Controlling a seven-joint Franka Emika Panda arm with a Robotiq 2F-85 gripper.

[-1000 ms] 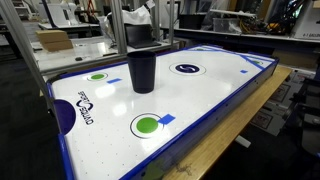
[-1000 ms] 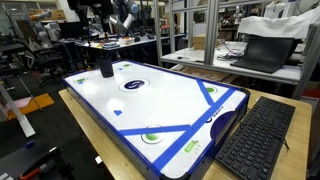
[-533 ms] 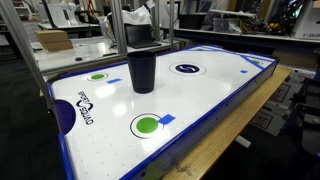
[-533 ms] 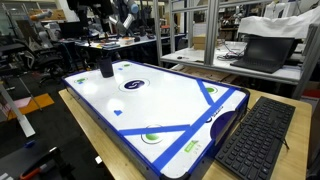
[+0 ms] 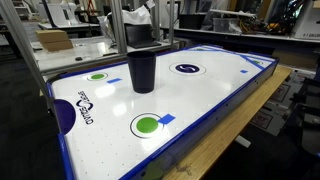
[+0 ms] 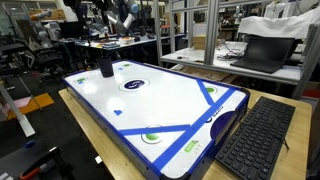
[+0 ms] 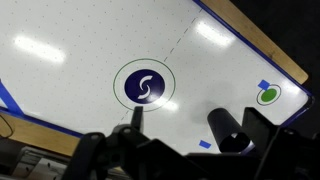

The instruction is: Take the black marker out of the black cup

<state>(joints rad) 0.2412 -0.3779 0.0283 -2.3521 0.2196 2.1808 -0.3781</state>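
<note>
The black cup (image 5: pixel 142 70) stands upright on the white air-hockey table (image 5: pixel 200 100), near its far end in an exterior view (image 6: pixel 105 70). In the wrist view the cup (image 7: pixel 226 128) is seen from above, with its dark mouth toward the bottom of the picture. My gripper (image 7: pixel 200 122) hangs above the table with its jaws wide apart. The cup lies between the fingers, close to the right finger (image 7: pixel 262 125) and apart from the left finger (image 7: pixel 137 117). The black marker is hidden; the cup's inside looks dark but for a small pale patch.
The table has blue raised rails (image 5: pixel 215 112), a dark round logo (image 7: pixel 144 86) at its centre and green spots (image 5: pixel 118 125). A black keyboard (image 6: pixel 255 140) lies on the wooden bench beside it. Metal frames and cluttered desks stand behind.
</note>
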